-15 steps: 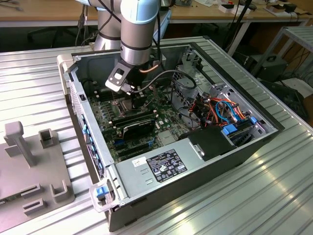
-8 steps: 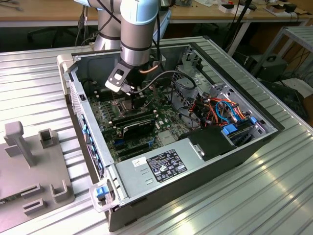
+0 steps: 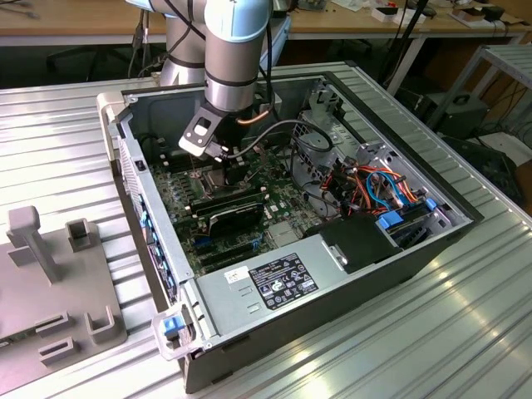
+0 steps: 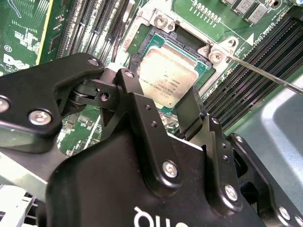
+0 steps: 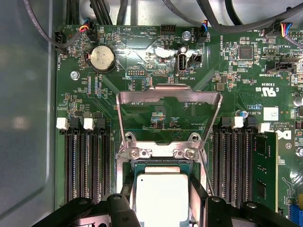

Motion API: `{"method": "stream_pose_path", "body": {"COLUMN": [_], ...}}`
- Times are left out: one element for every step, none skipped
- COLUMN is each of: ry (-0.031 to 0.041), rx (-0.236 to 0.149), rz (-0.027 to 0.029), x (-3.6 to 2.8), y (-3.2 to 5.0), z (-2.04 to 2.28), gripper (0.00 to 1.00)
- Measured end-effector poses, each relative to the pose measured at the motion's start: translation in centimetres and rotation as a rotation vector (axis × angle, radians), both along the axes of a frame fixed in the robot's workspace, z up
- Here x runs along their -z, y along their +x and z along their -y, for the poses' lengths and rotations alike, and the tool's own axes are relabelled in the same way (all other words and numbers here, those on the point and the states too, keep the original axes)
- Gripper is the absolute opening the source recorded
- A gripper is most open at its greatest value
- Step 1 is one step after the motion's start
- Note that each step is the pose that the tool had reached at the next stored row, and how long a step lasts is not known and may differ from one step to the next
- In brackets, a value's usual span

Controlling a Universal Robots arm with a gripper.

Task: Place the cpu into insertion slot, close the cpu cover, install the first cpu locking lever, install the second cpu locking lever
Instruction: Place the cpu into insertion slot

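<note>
In both wrist views the cpu (image 5: 163,196) (image 4: 165,78), a square chip with a dull silver top, sits level in the insertion slot (image 5: 158,152) (image 4: 161,21). My gripper (image 5: 163,201) (image 4: 161,90) is shut on it, one black finger against each side edge. The cpu cover (image 5: 168,94), a silvery frame with a large window, stands swung open beyond the slot's hinge side. A thin wire locking lever (image 4: 265,73) sticks out free beside the slot. In the exterior view the gripper (image 3: 218,170) reaches down into the open computer case over the motherboard.
Black memory slots (image 5: 87,165) flank the socket, with one stick (image 5: 265,170) fitted. A coin battery (image 5: 102,57) and cables lie beyond the cover. The case holds a power supply (image 3: 274,278) and wiring (image 3: 374,187). A grey fixture (image 3: 50,274) sits at the exterior view's left.
</note>
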State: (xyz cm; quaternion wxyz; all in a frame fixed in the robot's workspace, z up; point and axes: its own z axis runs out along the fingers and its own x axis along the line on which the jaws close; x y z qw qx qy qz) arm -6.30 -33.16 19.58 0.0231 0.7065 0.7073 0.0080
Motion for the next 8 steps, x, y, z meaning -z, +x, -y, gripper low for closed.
{"method": "stream_pose_path", "body": {"ry": [0.0000, 0.0000, 0.0000, 0.0000, 0.0001, 0.0000, -0.0002, 0.0009], "rx": [0.000, 0.000, 0.000, 0.000, 0.000, 0.000, 0.000, 0.000], "rz": [0.0000, 0.0000, -0.0001, 0.0000, 0.0000, 0.0000, 0.0002, 0.0006], "x": [0.00, 0.00, 0.00, 0.01, 0.01, 0.01, 0.01, 0.04], "y": [0.00, 0.00, 0.00, 0.00, 0.00, 0.00, 0.00, 0.01], "z": [0.00, 0.00, 0.00, 0.00, 0.00, 0.00, 0.00, -0.01], "gripper": [0.55, 0.55, 0.55, 0.55, 0.55, 0.55, 0.55, 0.56]}}
